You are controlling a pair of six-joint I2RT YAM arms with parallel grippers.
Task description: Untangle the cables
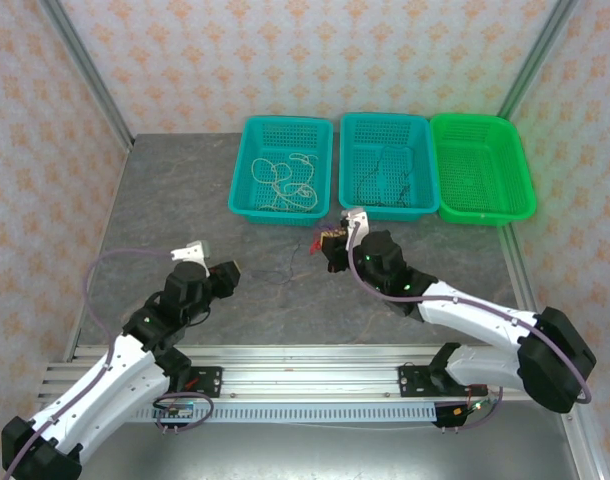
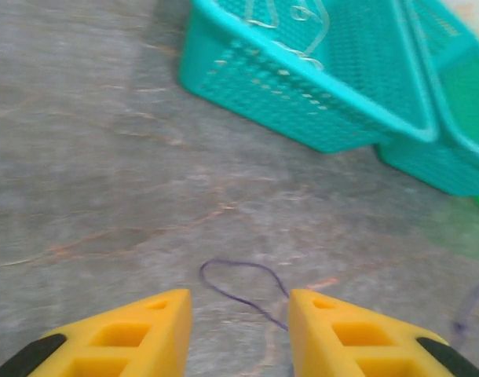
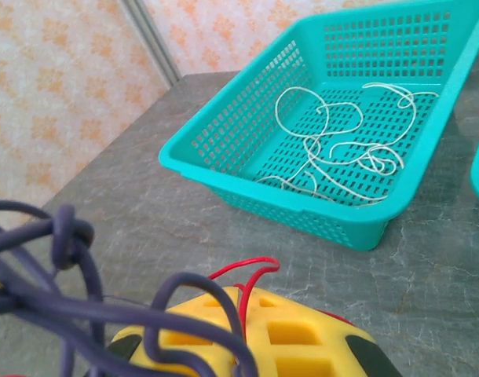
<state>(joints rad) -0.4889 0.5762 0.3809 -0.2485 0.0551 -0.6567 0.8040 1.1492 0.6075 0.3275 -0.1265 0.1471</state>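
Observation:
A red cable [image 3: 249, 269] is pinched in my right gripper [image 3: 257, 297], which is shut, and a short red loop sticks out past the yellow fingertips. From above, this gripper [image 1: 331, 246] hovers over the table just in front of the baskets, with a bit of red cable [image 1: 316, 241] at its tip. A cream-white cable [image 3: 341, 141] lies coiled in the left teal basket [image 1: 247, 170]. A black cable [image 1: 385, 182] lies in the middle teal basket [image 1: 425, 165]. My left gripper [image 2: 239, 305] is open well above the table, with a thin dark purplish cable loop [image 2: 224, 267] between its fingers, untouched.
A green basket [image 1: 520, 170] stands at the far right of the row. A knotted purple cable hangs across the right wrist view's foreground. Patterned walls and metal posts enclose the grey table [image 1: 185, 200].

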